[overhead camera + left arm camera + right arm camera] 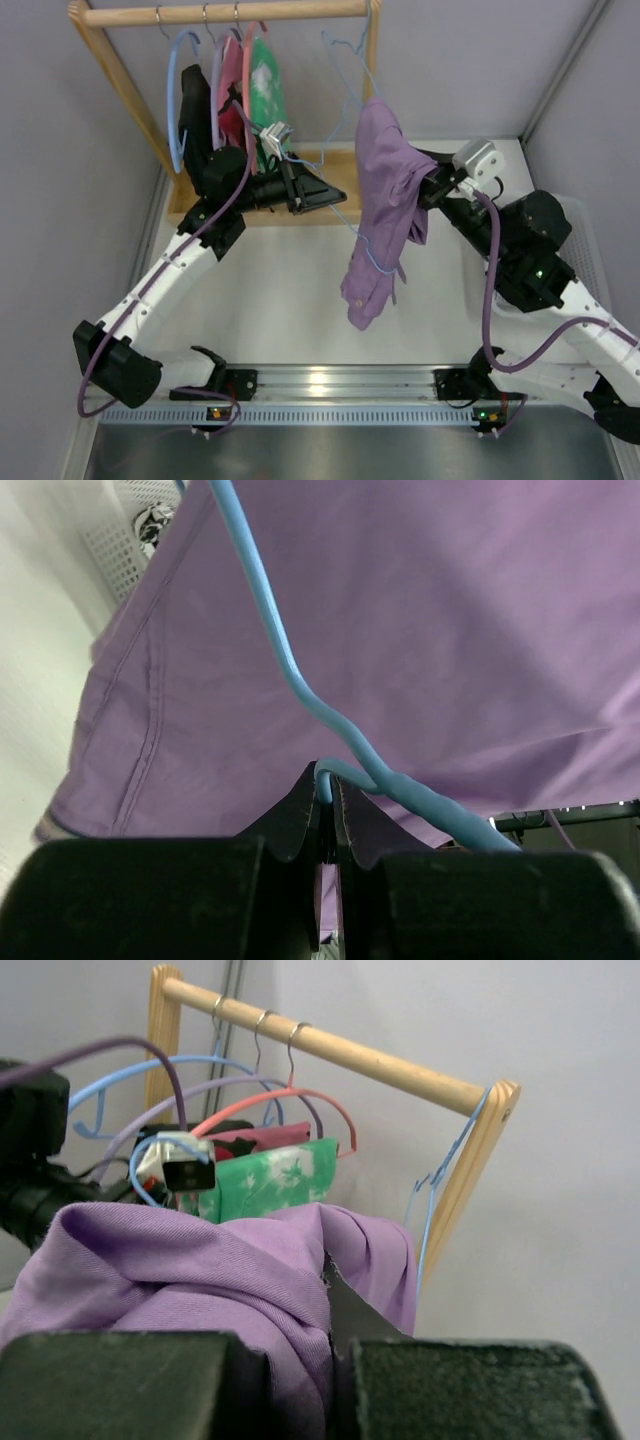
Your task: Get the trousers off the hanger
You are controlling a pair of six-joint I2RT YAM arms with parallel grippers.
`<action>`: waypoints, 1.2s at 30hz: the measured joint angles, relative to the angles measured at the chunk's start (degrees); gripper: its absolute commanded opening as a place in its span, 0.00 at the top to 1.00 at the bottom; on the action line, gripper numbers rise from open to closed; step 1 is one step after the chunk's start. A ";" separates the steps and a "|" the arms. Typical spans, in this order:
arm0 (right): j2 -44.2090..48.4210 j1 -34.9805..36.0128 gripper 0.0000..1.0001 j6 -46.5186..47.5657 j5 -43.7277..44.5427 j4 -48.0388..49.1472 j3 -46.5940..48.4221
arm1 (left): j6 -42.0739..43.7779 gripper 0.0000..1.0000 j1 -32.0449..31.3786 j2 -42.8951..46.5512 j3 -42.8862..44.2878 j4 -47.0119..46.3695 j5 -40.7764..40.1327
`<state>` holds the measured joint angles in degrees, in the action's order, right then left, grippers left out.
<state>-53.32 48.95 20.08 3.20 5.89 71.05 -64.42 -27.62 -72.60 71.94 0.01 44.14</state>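
Observation:
The lilac-purple trousers point(380, 180) hang bunched over the thin light-blue wire hanger point(375, 265), which hooks on the right end of the wooden rail. My left gripper point(322, 192) reaches in from the left and is shut on the hanger; in the left wrist view the jaws point(327, 785) pinch the blue wire point(290, 670) in front of the purple cloth point(450, 630). From the right, my right gripper point(428, 185) is shut on a fold of the trousers. In the right wrist view the cloth point(200, 1260) is bunched between the jaws point(328, 1280), with the hanger wire point(425, 1220) behind.
The wooden rack point(225, 12) stands at the back. At its left hang a thick blue hanger point(172, 100), a black garment point(195, 100) and a green printed garment point(265, 80) on a pink hanger. A white perforated basket point(590, 235) sits at the right edge.

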 measured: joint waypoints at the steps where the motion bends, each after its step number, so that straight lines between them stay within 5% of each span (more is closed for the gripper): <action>1: -0.02 0.00 1.00 -0.28 0.00 0.00 0.59 | 0.22 1.00 -0.02 0.11 -0.74 0.02 -0.02; 28: -4.63 -0.13 1.00 3.93 8.96 5.44 16.52 | 5.62 1.00 0.00 3.91 -14.86 1.95 -0.20; 36: 0.90 -9.03 1.00 4.15 10.99 3.82 17.75 | 8.09 1.00 0.02 5.46 -15.17 3.58 -0.17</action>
<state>-52.42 39.92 24.23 14.20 9.72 88.79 -56.34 -27.59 -67.13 56.77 3.60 43.97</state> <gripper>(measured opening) 0.027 0.092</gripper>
